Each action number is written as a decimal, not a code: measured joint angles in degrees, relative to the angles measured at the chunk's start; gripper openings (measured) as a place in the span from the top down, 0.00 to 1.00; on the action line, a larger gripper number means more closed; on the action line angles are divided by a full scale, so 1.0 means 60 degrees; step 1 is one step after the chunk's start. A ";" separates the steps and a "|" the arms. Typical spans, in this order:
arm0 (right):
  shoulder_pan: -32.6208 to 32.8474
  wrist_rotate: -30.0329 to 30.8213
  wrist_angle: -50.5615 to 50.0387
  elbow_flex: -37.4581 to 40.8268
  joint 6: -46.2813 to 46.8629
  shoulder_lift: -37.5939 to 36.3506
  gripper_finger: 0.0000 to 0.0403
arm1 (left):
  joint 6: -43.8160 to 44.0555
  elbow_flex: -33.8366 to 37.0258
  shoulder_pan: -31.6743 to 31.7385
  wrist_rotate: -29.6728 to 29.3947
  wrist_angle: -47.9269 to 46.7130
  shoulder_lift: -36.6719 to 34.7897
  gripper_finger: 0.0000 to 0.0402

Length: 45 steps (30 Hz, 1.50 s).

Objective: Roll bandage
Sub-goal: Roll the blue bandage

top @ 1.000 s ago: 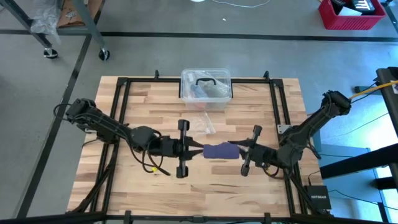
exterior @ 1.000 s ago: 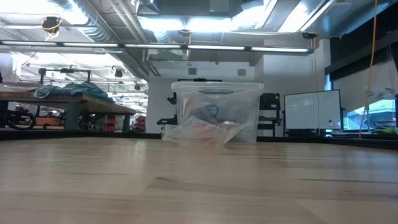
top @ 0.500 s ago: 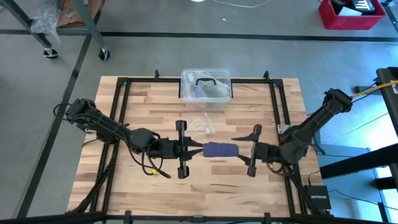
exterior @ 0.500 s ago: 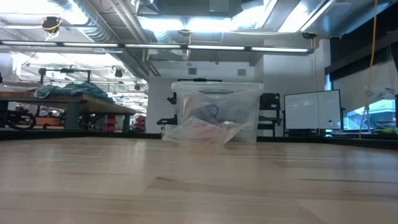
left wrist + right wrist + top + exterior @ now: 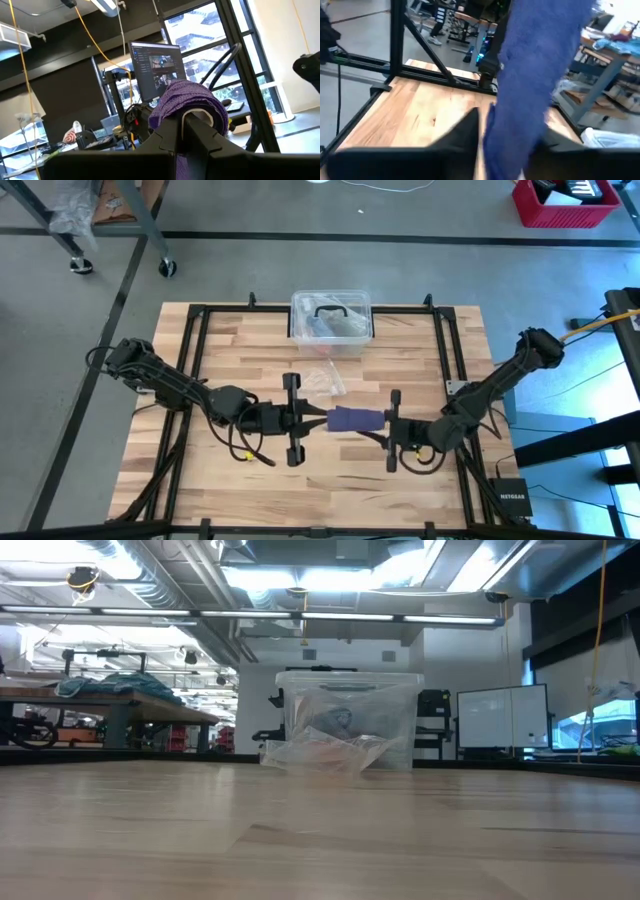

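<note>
The low view is showing neither arm nor the bandage, only bare table boards with the clear box (image 5: 347, 720) and a crinkled wrapper (image 5: 322, 752) leaning at its foot. Through the box's cloudy walls something dark grey is showing, too blurred to name. In the right wrist view the bandage (image 5: 535, 75) is filling the middle and hiding most of what lies beyond it.

From above, the box (image 5: 331, 319) with its black handle is sitting at the far edge of the table (image 5: 230, 350), well beyond both pincers, and the wrapper (image 5: 324, 378) is lying just beyond the left gripper (image 5: 322, 420).

The bandage (image 5: 355, 418) is lying as a short, soft, dark navy-purple roll between the two pincers. The left gripper is pinching its near end, fingers pressed together on the fabric; in the left wrist view the knitted, ribbed cloth (image 5: 187, 100) is bulging over the dark fingers (image 5: 197, 125). The right gripper (image 5: 386, 425) is sitting at the roll's other end with a finger (image 5: 462, 132) on either side of the fabric; whether it is squeezing the cloth or merely straddling it, I cannot tell.
</note>
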<state>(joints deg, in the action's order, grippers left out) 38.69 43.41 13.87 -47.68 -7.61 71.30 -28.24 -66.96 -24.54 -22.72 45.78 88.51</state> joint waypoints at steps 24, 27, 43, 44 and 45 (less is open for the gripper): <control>0.1746 -0.0552 -0.0626 -0.2297 -0.0277 0.1260 0.99 | -0.4131 0.0000 0.0042 -0.2040 0.0770 0.0730 1.00; 0.1802 -0.0726 -0.1096 -0.2925 -0.0279 0.1327 0.99 | -0.4638 0.0000 0.0015 -0.2076 0.0770 0.1017 1.00; 0.1711 0.0177 -0.3654 -0.6048 -0.1549 0.1309 0.99 | -0.4607 -0.0015 -0.0271 -0.1526 -0.0271 0.1395 1.00; 0.1633 0.0499 -0.3829 -0.6164 -0.1548 0.1298 0.99 | -0.4589 -0.0015 -0.0307 -0.1514 -0.0273 0.1395 1.00; 0.1519 0.0757 -0.3950 -0.6274 -0.1542 0.1287 0.98 | -0.4552 -0.0015 -0.0342 -0.1470 -0.0269 0.1395 1.00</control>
<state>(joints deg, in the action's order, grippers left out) 47.80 47.95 -9.83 -85.33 -16.87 79.03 -55.56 -67.05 -26.60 -31.54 44.17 96.88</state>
